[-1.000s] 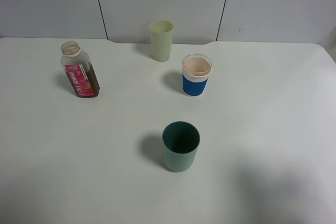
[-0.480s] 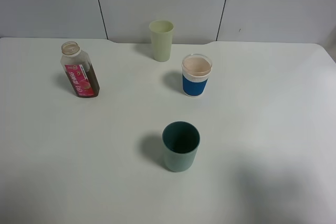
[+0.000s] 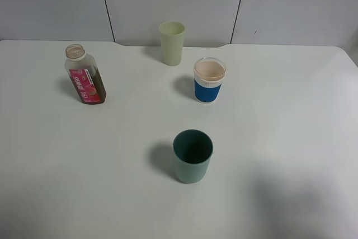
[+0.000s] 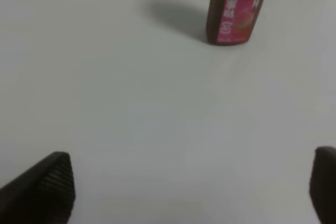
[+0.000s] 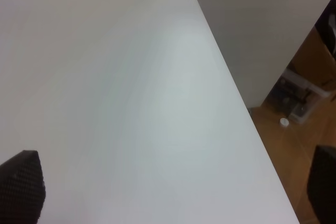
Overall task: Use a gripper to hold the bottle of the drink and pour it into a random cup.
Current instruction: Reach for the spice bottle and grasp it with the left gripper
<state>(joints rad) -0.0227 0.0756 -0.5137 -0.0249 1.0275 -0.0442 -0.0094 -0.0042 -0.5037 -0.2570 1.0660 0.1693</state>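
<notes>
The bottle of the drink (image 3: pixel 85 76) stands uncapped at the table's left, holding brown liquid behind a pink-red label. Its lower part (image 4: pixel 235 9) also shows in the left wrist view, well ahead of my left gripper (image 4: pixel 189 192). That gripper is open, its dark fingertips (image 4: pixel 44 190) far apart with only bare table between them. The cup (image 3: pixel 209 80), with a blue sleeve and a white band, stands right of centre. My right gripper (image 5: pixel 173 192) is open over the table's right edge, holding nothing. Neither gripper appears in the exterior high view.
A pale green tumbler (image 3: pixel 172 43) stands at the back centre. A dark teal cup (image 3: pixel 192 156) sits nearer the front. The white table (image 5: pixel 131 103) ends at its right edge above a wooden floor (image 5: pixel 299 140) with clutter on it.
</notes>
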